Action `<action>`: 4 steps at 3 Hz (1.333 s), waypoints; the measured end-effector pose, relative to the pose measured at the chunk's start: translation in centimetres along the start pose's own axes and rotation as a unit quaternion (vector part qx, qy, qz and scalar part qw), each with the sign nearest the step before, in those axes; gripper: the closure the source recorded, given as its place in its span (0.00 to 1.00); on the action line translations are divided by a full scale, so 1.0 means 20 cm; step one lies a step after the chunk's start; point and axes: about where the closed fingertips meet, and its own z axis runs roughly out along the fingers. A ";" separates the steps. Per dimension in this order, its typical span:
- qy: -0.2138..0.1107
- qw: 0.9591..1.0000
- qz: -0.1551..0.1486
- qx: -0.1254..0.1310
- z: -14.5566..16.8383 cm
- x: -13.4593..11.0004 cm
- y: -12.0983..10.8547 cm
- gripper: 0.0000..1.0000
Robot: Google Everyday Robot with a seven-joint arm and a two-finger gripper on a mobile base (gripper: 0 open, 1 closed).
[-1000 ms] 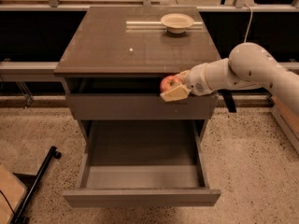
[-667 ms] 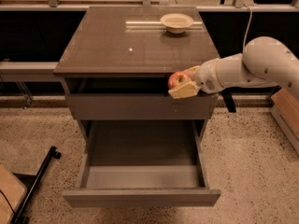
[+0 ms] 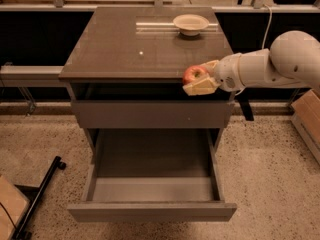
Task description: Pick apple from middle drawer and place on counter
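The red apple [image 3: 194,74] with a yellowish patch is held in my gripper [image 3: 199,78], whose cream fingers [image 3: 201,87] are shut around it. It hangs at the front right edge of the counter [image 3: 125,49], at about the height of its top. My white arm [image 3: 270,66] reaches in from the right. Below, the middle drawer [image 3: 150,184] is pulled wide open and shows a bare grey-brown bottom. The plain front above it [image 3: 150,115] is closed.
A cream bowl [image 3: 190,23] stands at the back right of the counter beside a pale strip [image 3: 155,25]. A tiny white speck [image 3: 141,53] lies mid-counter. A black bar [image 3: 37,199] lies on the speckled floor at left; a cardboard box [image 3: 307,116] stands at right.
My gripper has lifted the apple from in front of the upper drawer front up to the counter's front right edge, moving slightly right and up.
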 end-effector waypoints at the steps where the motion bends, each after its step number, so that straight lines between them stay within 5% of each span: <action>1: -0.061 0.998 -0.021 -0.012 0.15 -0.19 -0.10 1.00; 3: -0.142 0.988 -0.038 -0.048 0.54 -0.48 -0.28 1.00; 4: -0.146 0.987 -0.037 -0.050 0.73 -0.53 -0.34 0.83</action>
